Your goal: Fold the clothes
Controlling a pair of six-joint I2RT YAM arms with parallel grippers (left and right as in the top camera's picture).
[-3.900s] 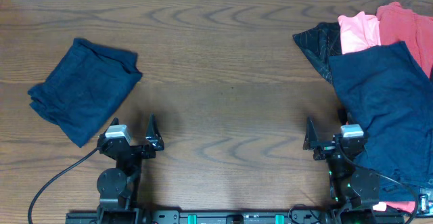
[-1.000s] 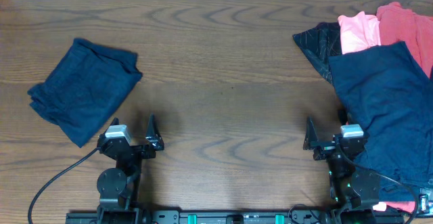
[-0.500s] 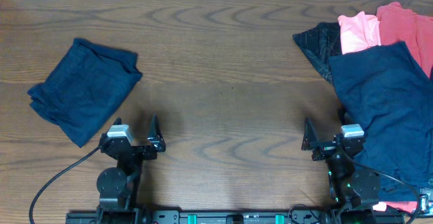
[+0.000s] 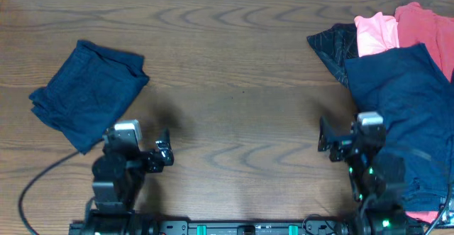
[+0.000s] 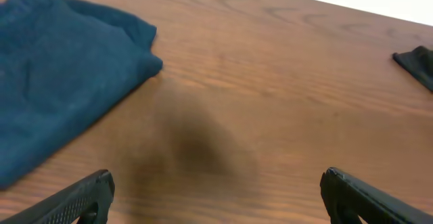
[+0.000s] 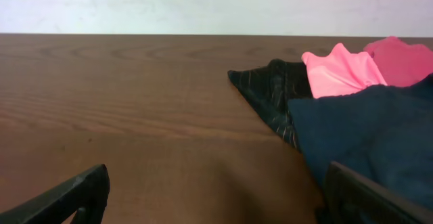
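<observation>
A folded dark blue garment (image 4: 86, 93) lies at the table's left; it also shows in the left wrist view (image 5: 54, 68). At the right lies a pile: a large navy garment (image 4: 401, 107), a black striped one (image 4: 333, 43), a pink one (image 4: 376, 30) and a red one (image 4: 425, 25). The right wrist view shows the navy (image 6: 365, 129), black (image 6: 270, 92) and pink (image 6: 338, 72) pieces. My left gripper (image 4: 145, 150) is open and empty near the front edge, right of the folded garment. My right gripper (image 4: 337, 141) is open and empty, its right finger at the navy garment's edge.
The wooden table (image 4: 234, 79) stretches between the folded garment and the pile. A pale wall (image 6: 203, 4) runs behind the far edge. A black cable (image 4: 42, 185) trails from the left arm at the front left.
Both arms have turned and shifted slightly from their rest pose near the front edge. The clothes have not moved.
</observation>
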